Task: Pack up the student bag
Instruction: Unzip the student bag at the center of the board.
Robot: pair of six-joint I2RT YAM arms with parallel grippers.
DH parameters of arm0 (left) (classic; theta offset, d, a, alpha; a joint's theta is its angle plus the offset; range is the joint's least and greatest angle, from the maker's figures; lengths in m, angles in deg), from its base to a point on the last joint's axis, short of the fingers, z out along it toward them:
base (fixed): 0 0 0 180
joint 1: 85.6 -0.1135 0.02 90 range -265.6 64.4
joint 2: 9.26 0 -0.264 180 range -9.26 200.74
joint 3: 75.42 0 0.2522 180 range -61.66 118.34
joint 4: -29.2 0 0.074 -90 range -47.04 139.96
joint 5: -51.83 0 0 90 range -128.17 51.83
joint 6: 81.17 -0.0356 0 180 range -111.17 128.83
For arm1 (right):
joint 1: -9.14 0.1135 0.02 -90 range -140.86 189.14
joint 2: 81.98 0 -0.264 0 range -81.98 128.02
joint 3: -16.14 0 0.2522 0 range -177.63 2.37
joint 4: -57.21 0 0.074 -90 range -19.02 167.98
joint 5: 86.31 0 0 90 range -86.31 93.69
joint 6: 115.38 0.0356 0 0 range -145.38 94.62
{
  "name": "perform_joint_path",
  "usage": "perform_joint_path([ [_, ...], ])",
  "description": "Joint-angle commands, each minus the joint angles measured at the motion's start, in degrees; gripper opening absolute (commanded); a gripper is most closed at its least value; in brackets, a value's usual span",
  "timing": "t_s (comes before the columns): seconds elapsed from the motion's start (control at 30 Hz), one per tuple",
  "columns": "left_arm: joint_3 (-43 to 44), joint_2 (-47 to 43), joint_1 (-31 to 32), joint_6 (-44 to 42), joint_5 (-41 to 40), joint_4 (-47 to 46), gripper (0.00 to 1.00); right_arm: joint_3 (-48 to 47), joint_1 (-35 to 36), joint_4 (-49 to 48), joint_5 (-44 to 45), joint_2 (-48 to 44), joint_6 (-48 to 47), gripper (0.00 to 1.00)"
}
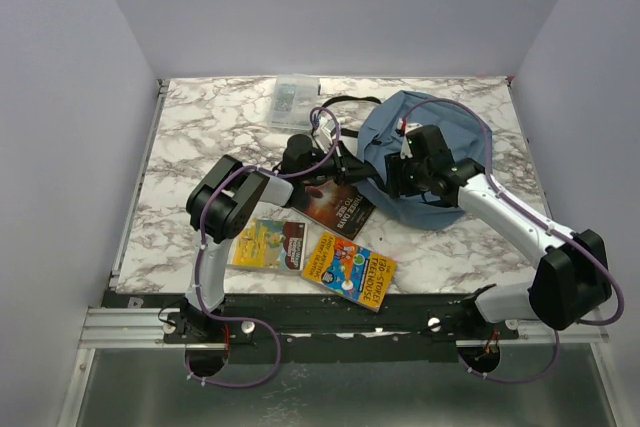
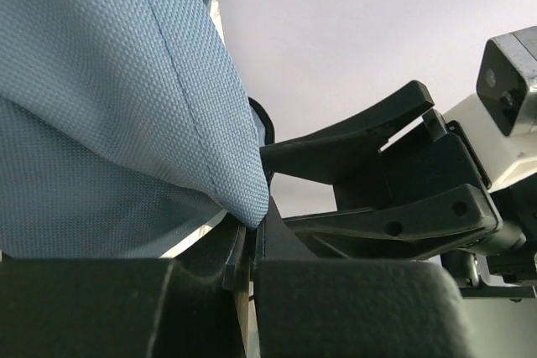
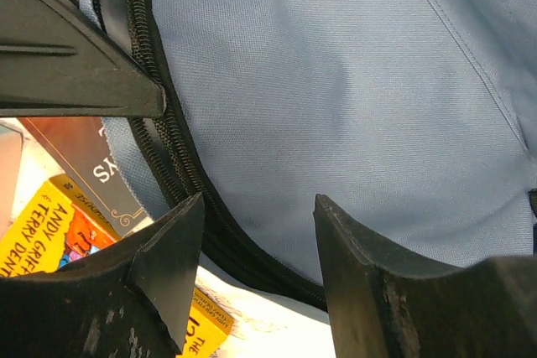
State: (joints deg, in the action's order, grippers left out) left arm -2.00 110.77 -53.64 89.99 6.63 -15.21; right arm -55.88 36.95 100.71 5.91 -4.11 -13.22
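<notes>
**Bag edge pinched on the left, right pincer open above it**

The student bag (image 1: 440,137) lies on the far right part of the marble table (image 1: 200,137). From above, both arms cover its near side. In the top view the fingertips of the left gripper (image 1: 338,160) are lost among black parts at the bag's left edge, so the grip cannot be read there. The left wrist view settles it: the jaws are closed, with a fold of the blue fabric going down between them. The rest of the bag is cut off by the frame.

The right gripper (image 3: 258,245) stands partly open just over the blue cloth, beside the black zip (image 3: 168,148), and it holds nothing. Its own wrist view shows, past the bag's rim, a corner of a dark book (image 3: 88,161) and a yellow book (image 3: 42,232), both cut off. Only the top view shows the clear plastic box (image 1: 293,99) near the far edge. Its contents are too small to tell.
</notes>
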Motion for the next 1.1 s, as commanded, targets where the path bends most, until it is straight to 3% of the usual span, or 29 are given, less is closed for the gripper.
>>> perform_joint_path([
  [0.0,1.9,-0.7,-0.1,-0.7,2.7,-4.2,0.0,1.7,0.2,-2.4,-0.6,1.3,-2.3,0.58],
  [0.33,4.1,1.1,0.0,3.1,3.8,-3.5,0.0,7.8,1.1,-13.3,-6.7,0.9,-1.3,0.64],
  [0.4,4.2,1.4,0.1,3.7,4.1,-3.6,0.0,11.0,1.4,-20.0,-7.9,0.5,-0.4,0.79],
  [0.53,4.2,1.4,0.2,4.5,4.4,-3.7,0.0,13.6,1.5,-27.2,1.0,3.3,1.4,0.78],
  [0.67,3.5,1.4,0.2,4.9,4.6,-3.6,0.0,13.6,1.5,-31.2,10.1,2.7,2.0,0.66],
  [0.83,2.9,2.0,0.1,4.9,4.7,-3.2,0.05,15.3,1.5,-34.7,9.6,-1.0,2.7,0.29],
  [0.9,1.9,1.9,0.0,4.4,3.9,-3.1,0.17,14.9,1.5,-33.8,11.3,-2.1,3.6,0.15],
  [0.93,1.0,1.7,-0.1,4.0,3.3,-2.8,0.28,14.2,1.5,-32.5,12.1,-2.2,3.8,0.04],
  [1.07,-0.6,2.2,-0.1,3.2,1.9,-0.9,0.49,10.9,1.5,-26.2,12.5,-3.0,4.1,0.0],
])
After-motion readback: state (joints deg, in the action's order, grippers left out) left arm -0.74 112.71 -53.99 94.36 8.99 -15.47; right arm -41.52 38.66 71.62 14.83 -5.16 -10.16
